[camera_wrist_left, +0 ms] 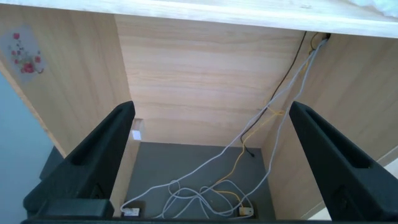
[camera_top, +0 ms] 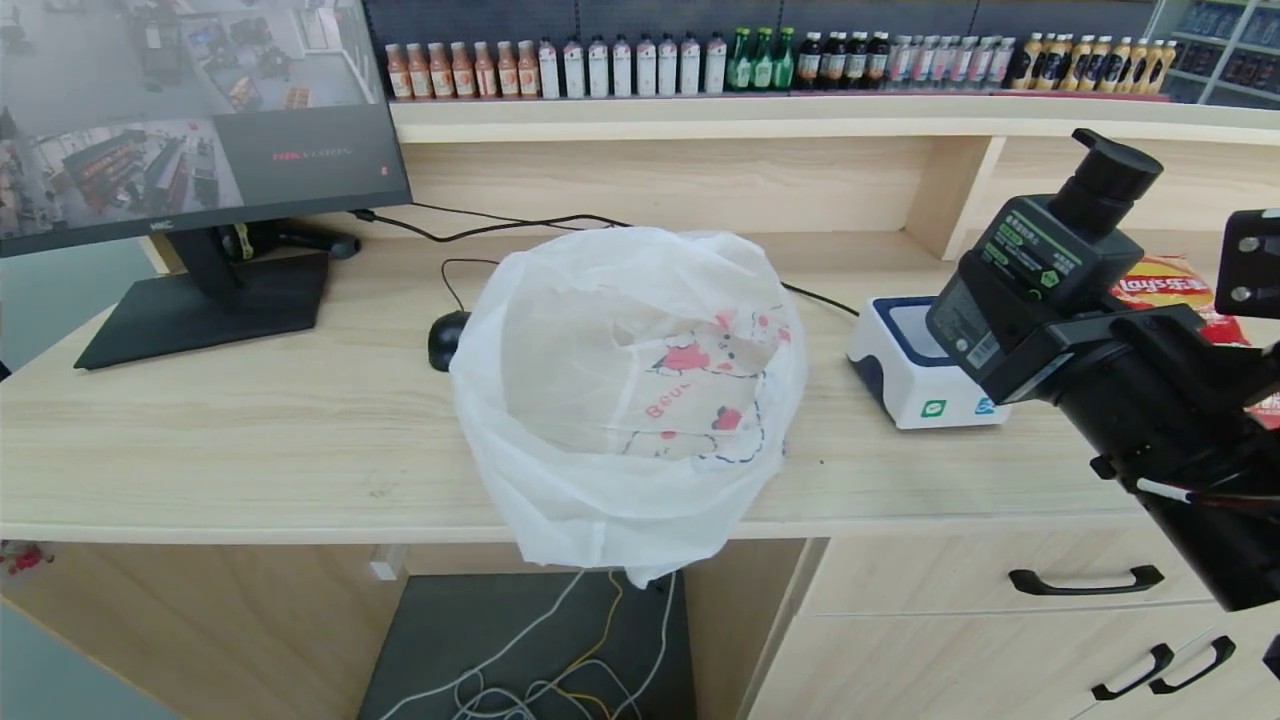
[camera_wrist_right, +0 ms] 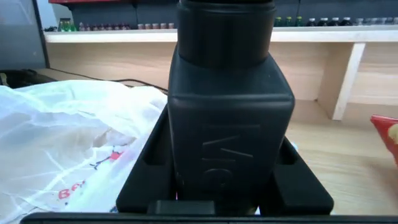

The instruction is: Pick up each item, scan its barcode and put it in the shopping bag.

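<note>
The right jaws are clamping a black bottle over the scanner, on the move, with the shopping bag on the desk looking empty and a chip packet waiting, while the left jaws are hanging wide open, empty, below.

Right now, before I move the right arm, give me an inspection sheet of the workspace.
Surface: wooden counter, bare at the front to the left of the bag.
Job's things: shopping bag open at the counter's front edge; black bottle held up by the scanner; chips bag lying behind it on the right.
Clutter: monitor and mouse on the left.
Grippers: right gripper shut on the black bottle; left gripper open, low, facing the space under the counter.
Cables: black leads behind the bag; loose white and yellow wires under the counter.
Surroundings: shelf of bottles behind; drawers on the right.
</note>
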You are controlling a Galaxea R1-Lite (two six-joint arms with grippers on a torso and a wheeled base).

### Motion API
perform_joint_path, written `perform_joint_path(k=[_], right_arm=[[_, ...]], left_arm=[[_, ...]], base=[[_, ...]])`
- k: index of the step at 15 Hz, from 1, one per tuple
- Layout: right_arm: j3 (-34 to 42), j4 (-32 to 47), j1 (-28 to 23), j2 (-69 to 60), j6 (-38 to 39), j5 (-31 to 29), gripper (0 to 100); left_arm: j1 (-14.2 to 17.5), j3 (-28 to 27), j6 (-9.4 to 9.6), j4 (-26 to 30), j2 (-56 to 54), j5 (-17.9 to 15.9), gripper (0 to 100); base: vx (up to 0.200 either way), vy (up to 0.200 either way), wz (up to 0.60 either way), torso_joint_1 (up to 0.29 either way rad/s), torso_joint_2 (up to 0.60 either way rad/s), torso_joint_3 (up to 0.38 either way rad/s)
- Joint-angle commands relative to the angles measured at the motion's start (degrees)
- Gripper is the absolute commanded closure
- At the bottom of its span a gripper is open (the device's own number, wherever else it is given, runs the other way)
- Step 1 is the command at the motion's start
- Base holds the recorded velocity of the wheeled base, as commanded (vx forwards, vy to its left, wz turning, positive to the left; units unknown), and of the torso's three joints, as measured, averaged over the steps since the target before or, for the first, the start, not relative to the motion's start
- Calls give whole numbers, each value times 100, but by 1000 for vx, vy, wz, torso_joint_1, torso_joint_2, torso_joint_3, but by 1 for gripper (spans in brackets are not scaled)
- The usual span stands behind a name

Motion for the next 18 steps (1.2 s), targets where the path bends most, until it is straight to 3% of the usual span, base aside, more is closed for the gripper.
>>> perform_joint_path(k=[1, 12, 18], right_arm=[[6, -10, 3, 12, -10, 15, 100], [-354, -27, 12, 47, -63, 217, 100], [-372, -36, 231, 258, -72, 269, 100]], left_arm=[[0, 0, -2, 0, -2, 1, 0], [0, 0, 7, 0, -2, -7, 0], [0, 0, 16, 0, -2, -7, 0]], base=[[0, 200, 0, 7, 2, 2], [0, 200, 0, 3, 2, 3], [0, 0, 0, 0, 0, 0]])
